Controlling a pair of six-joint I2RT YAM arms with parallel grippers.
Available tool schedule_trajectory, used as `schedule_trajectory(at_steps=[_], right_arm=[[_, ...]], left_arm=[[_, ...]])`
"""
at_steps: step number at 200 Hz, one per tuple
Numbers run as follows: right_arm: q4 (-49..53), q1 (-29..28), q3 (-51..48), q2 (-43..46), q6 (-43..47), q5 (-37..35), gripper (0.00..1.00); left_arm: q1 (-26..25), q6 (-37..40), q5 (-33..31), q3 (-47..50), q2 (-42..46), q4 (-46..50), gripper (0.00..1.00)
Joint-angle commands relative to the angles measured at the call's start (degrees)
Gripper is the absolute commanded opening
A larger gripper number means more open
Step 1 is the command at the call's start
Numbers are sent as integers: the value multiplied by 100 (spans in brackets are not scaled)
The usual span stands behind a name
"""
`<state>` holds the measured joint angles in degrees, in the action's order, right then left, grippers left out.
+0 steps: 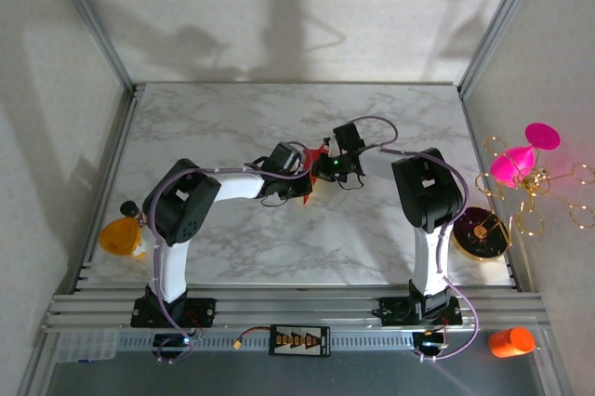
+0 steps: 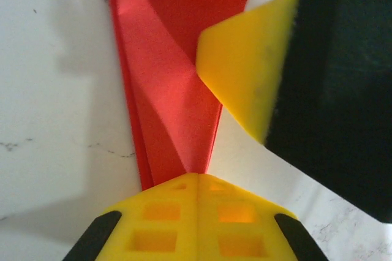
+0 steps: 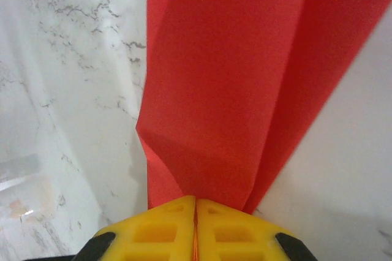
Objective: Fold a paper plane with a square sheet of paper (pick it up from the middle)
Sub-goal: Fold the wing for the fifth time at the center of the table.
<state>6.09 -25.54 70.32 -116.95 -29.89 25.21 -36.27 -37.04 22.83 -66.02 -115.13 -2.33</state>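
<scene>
Yellow-tipped left end effector [image 2: 197, 178] clamps shut on the red paper [image 2: 171, 59], the right end effector still slightly open. It lies between them on the middle of the marble desk [image 1: 279, 247], folded into a narrow, layered wedge with slanting creases.

Overhead view looking down, two wrist close-ups sharing red paper [image 2: 171, 59]

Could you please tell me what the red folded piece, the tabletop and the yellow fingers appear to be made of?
Red paper: thin matte paper, judging by its sharp creases and layered edges. Tabletop: smooth, white with grey veins, marble or a marble-look laminate. Yellow fingers: likely moulded matte plastic, with a grid of square recesses.
</scene>
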Motion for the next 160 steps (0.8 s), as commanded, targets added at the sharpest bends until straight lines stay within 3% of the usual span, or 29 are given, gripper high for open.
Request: schedule_trajectory(at_steps=[1,92,132,160], right_arm=[[86,136,176,-249,177,-379,10],[541,527,1009,-664,394,-724,10],[542,408,636,-428,339,-500,10],[507,230,212,-91,109,-398,10]], left_arm=[[49,222,-77,93,-167,814,0],[63,382,35,362,-76,903,0],[68,548,143,210,224,957,0],[72,321,290,99,442,455,0]])
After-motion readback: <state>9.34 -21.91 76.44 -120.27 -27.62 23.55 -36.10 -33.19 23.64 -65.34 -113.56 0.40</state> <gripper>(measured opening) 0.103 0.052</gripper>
